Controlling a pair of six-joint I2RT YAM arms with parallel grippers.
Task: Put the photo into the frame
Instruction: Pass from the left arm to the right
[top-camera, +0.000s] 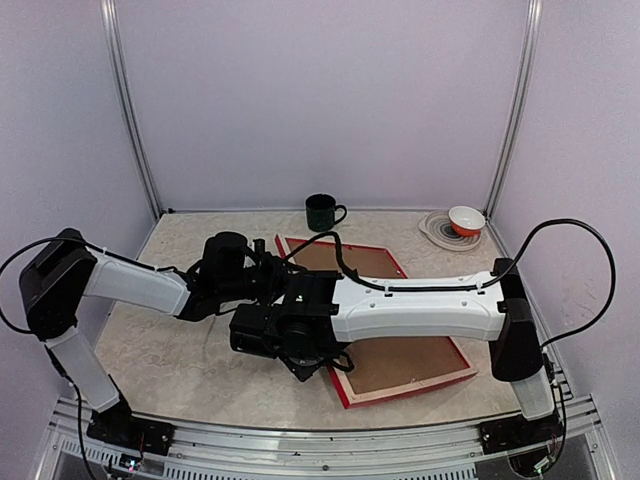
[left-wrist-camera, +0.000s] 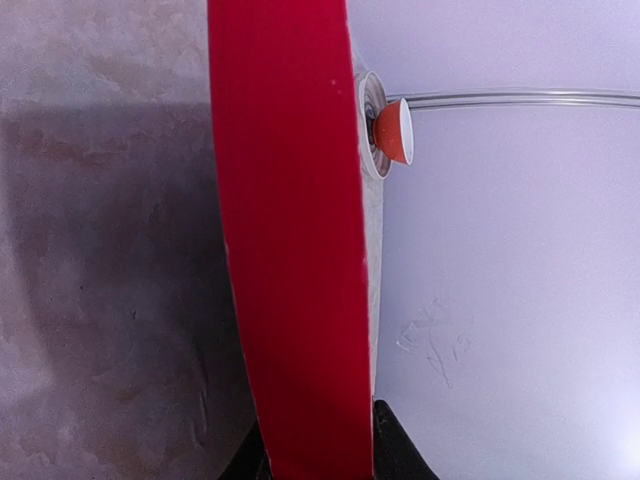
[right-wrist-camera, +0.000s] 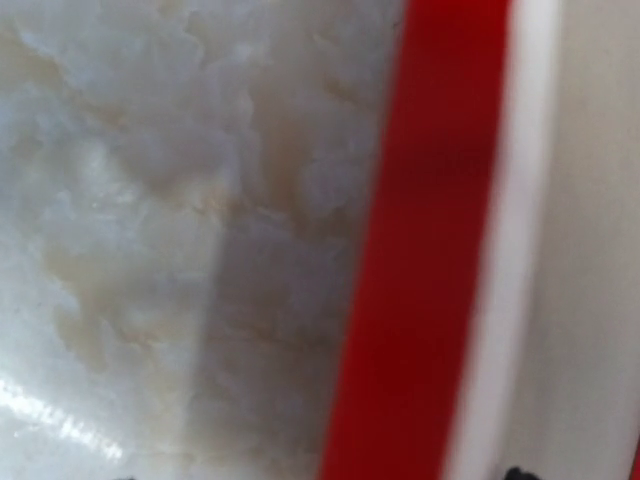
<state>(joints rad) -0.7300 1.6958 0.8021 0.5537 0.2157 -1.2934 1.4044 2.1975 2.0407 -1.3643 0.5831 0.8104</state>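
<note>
A: Nearest the lens, the left gripper (left-wrist-camera: 325, 450) has its two black fingers on either side of the red edge of the frame (left-wrist-camera: 290, 200), clenched on it. Why does it hold there?

B: To tip that side up, I think. A dark shadow lies on the table (left-wrist-camera: 90, 300) beside the red edge, so the frame seems a little raised there, but I am not sure. The frame lies back up, showing its brown backing board (top-camera: 400, 362).

A: And the right gripper (top-camera: 305, 368)?

B: It hangs at the same left side of the frame, just beside the other one, perhaps to help. Its wrist view is blurred, but its jaws are apart.

A: Where is the photo?

B: It shows in no view. The mug (top-camera: 322, 212) stands beyond the frame's far corner and the bowl (top-camera: 465, 218) is well apart to the frame's far right, so both are out of the way.
</note>
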